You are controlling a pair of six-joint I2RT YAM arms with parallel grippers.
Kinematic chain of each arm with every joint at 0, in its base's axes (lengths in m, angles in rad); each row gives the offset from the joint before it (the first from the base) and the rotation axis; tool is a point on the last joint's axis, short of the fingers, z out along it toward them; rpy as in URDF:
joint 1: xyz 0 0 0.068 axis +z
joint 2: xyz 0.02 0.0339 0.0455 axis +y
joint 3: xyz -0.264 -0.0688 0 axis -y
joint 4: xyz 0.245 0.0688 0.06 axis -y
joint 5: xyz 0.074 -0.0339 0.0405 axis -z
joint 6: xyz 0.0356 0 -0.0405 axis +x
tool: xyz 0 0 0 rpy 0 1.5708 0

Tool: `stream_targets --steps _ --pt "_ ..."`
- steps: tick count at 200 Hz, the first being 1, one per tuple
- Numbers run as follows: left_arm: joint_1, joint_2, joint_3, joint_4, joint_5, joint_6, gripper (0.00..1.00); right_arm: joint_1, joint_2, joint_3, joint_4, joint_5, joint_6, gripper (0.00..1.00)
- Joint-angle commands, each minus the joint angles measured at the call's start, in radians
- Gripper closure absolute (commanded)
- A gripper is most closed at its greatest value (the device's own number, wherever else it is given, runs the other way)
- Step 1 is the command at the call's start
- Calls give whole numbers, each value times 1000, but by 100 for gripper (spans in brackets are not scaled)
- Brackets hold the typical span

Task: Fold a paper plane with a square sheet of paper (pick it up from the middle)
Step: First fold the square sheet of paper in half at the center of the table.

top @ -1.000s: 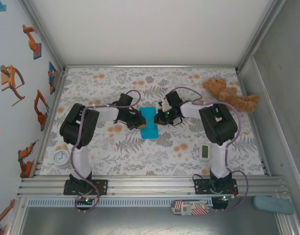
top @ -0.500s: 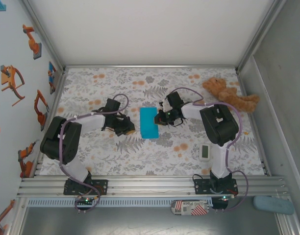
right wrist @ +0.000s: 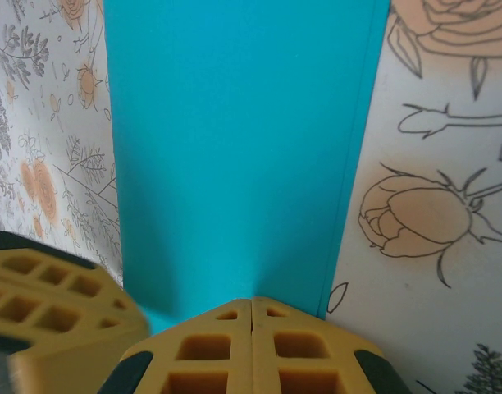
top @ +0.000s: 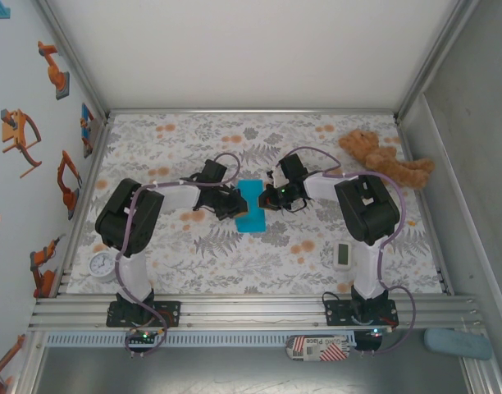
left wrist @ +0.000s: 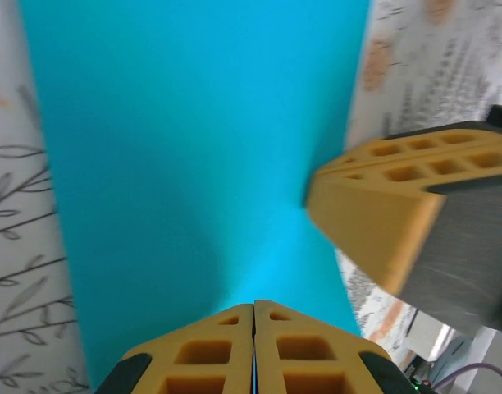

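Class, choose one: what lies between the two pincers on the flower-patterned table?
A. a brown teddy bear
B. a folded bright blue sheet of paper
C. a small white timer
B: the folded bright blue sheet of paper lies between the left pincer and the right pincer.

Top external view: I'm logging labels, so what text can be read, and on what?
Striped label at the near edge: print too blurred to read.
White timer: display too small to read.
Round dial: markings too small to read.
The blue paper: no print.
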Motion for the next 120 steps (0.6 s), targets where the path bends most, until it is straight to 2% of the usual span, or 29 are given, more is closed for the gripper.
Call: stream_targets --steps 1,28,69,92,120 --pt "-1 -10 -24 -57 1 41 91 -26 103 -72 -208 259 -24 100" --pt "8 -53 -127 -63 7 68 91 -26 109 -75 -217 265 -30 100" --pt "76 -179 -305 -83 24 92 92 -26 110 -72 -216 270 -28 100" --pt "90 -277 -294 -109 7 95 91 -25 106 -74 -217 276 -29 100" --pt "62 -312 -228 -19 -3 40 91 -25 104 -79 -214 279 -24 100"
